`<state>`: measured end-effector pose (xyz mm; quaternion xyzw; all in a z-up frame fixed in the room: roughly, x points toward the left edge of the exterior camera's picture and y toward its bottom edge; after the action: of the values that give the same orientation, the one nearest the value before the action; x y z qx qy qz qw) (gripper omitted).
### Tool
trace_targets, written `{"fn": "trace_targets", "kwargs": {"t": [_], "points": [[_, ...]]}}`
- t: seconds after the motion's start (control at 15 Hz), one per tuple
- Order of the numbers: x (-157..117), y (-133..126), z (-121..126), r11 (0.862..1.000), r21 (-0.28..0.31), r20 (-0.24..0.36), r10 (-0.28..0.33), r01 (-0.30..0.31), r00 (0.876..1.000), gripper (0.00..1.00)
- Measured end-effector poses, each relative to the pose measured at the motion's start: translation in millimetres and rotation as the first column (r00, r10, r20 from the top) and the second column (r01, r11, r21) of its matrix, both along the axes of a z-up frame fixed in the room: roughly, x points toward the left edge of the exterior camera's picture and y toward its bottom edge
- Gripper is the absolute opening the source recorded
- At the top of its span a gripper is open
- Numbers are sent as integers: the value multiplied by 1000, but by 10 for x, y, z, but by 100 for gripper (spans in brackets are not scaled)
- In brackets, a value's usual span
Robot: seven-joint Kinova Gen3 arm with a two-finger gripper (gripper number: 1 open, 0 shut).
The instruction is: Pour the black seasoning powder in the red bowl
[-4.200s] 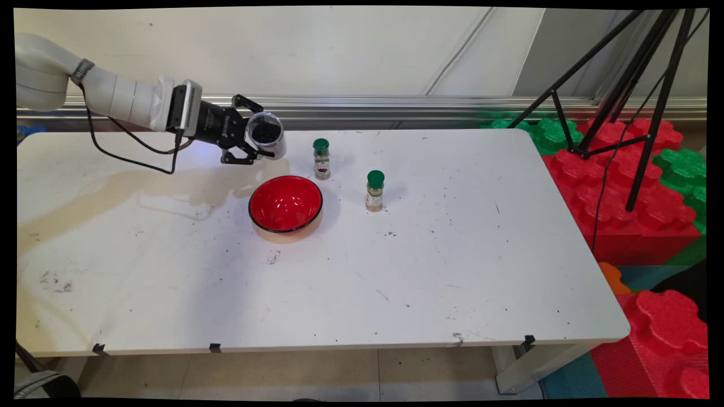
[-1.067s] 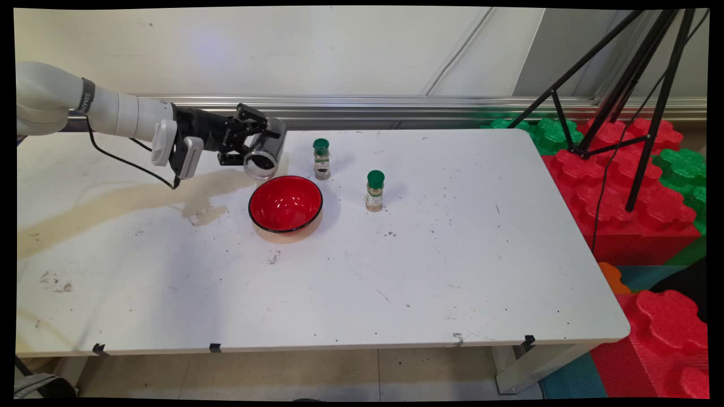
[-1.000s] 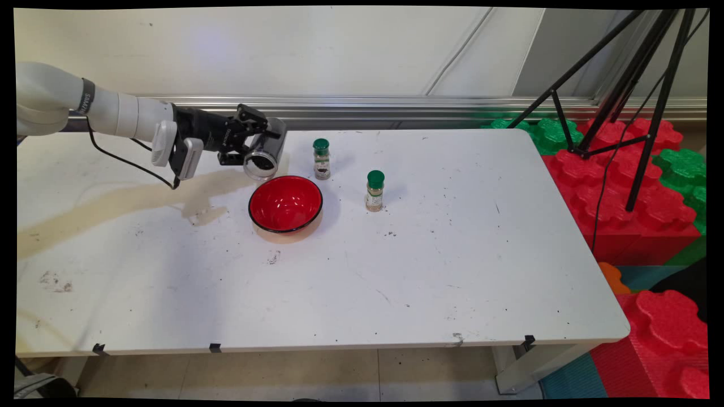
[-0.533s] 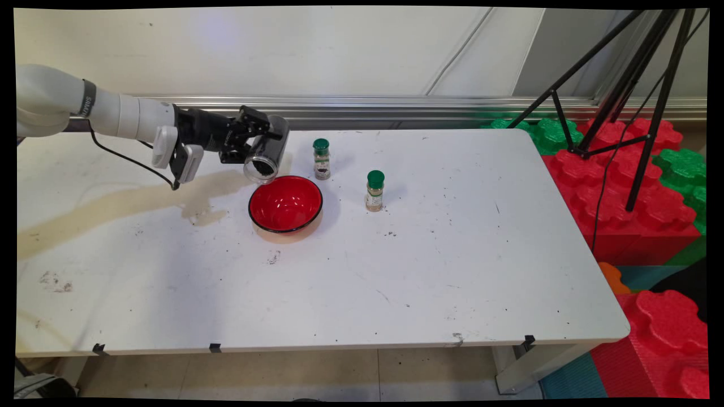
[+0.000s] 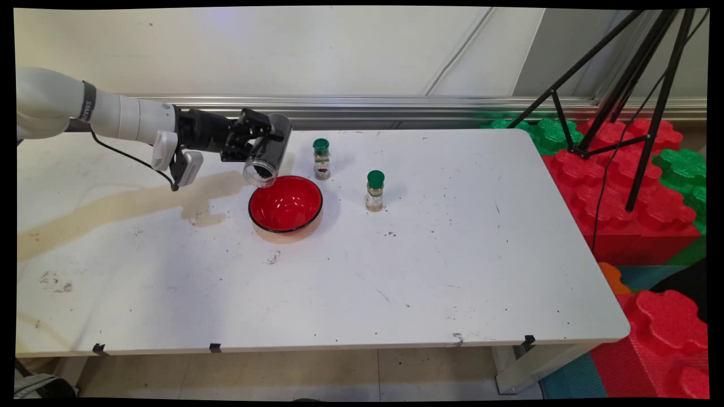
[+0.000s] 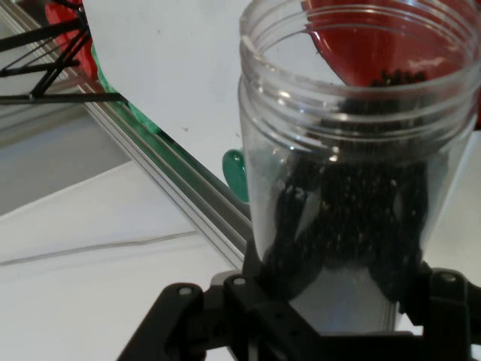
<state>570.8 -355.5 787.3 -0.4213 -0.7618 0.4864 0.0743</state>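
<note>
My gripper (image 5: 257,144) is shut on a clear open jar (image 5: 268,152) that holds dark grains. The jar is tipped, its mouth pointing down at the back left rim of the red bowl (image 5: 285,204). In the hand view the jar (image 6: 353,173) fills the right half of the picture, dark grains lie along its inside up toward the mouth, and the red bowl (image 6: 391,37) shows through and past the mouth. The gripper's fingers are visible at the jar's base in that view.
Two small spice jars with green lids stand right of the bowl: one (image 5: 321,159) near its back rim, one (image 5: 374,190) farther right. The arm's shadow (image 5: 113,203) crosses the table's left part. Red and green foam blocks (image 5: 633,186) and a black tripod (image 5: 628,85) stand off the right edge.
The wrist has rolled the jar from standing upright with its mouth up to tilting mouth-down over the bowl's rim. The gripper did not shift sideways.
</note>
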Motion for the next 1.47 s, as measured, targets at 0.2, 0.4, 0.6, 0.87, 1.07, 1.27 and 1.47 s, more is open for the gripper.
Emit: {"fn": "trace_targets", "kwargs": {"t": [0.2, 0.4, 0.6, 0.87, 1.07, 1.27, 1.47], "points": [[-32, 15, 3, 1000, -22, 24, -21, 22, 999, 0], [-77, 29, 12, 998, -43, 47, -41, 43, 998, 0], [-117, 40, 20, 996, -64, 70, -58, 63, 996, 0], [-164, 54, 30, 993, -84, 93, -75, 83, 993, 0], [-200, 63, 37, 990, -99, 111, -87, 98, 990, 0], [-234, 68, 45, 987, -115, 131, -98, 114, 987, 0], [-264, 72, 47, 982, -133, 154, -111, 132, 982, 0]]}}
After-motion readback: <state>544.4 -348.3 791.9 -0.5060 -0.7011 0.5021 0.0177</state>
